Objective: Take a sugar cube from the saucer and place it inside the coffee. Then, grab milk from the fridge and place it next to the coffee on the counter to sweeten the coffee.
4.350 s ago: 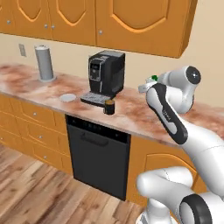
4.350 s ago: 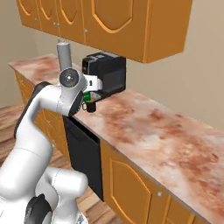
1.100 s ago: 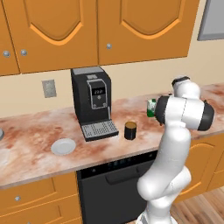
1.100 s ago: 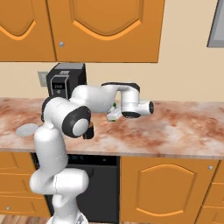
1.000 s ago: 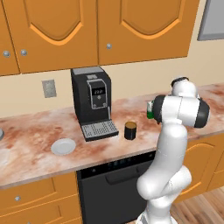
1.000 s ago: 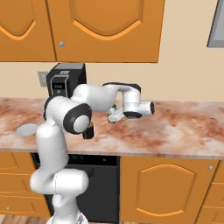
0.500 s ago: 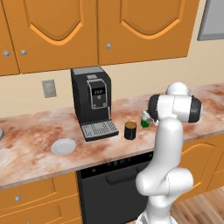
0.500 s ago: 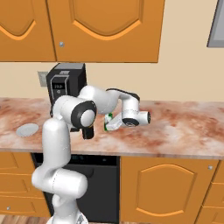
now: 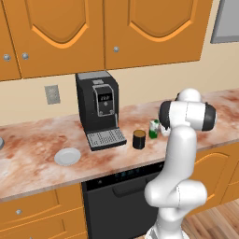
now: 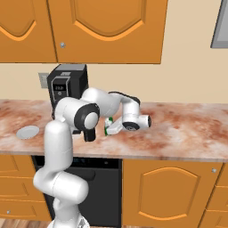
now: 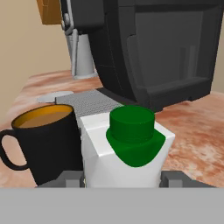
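Since half a second ago the arm has set the milk (image 9: 153,129) more upright, in about the same spot; the carton now stands upright just right of the cup on the counter (image 9: 42,149). In the hand view the gripper (image 11: 122,178) is clamped on the milk's sides, a finger showing at each lower corner, with the cup just beside it. The saucer (image 9: 67,156) lies left of the coffee machine (image 9: 99,109).

big black boxy coffee machine (image 9: 100,108) w/ grey drip tray stands at back wall, beneath orange wooden upper cabinets (image 9: 93,32). white wall outlet (image 9: 52,94) just left of it. black dishwasher (image 9: 122,200) below, betw. orange lower cabinets.
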Available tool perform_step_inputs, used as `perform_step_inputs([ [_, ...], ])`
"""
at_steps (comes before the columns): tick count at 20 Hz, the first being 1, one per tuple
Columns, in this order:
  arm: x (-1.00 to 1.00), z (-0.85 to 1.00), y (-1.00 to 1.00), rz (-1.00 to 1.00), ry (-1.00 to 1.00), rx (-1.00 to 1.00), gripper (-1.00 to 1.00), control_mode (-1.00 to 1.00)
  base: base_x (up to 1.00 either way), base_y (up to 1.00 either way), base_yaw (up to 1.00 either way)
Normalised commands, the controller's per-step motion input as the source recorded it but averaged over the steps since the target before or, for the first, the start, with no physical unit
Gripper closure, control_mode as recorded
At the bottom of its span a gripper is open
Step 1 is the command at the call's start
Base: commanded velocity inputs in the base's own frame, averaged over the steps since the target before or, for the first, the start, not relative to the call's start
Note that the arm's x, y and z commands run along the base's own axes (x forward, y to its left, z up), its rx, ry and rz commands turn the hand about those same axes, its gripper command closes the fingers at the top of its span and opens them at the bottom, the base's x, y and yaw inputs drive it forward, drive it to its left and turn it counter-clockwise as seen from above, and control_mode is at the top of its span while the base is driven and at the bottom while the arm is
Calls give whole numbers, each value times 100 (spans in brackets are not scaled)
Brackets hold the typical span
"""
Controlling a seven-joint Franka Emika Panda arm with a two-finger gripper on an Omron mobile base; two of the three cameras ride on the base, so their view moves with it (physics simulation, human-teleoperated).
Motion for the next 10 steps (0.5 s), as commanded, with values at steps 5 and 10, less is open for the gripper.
perform_step_inputs([
  [5, 5, -36, 1, 0, 0, 0, 100, -100, 0, 0, 0],
  [10, 13, -29, 4, 0, 0, -1, 100, -100, 0, 0, 0],
])
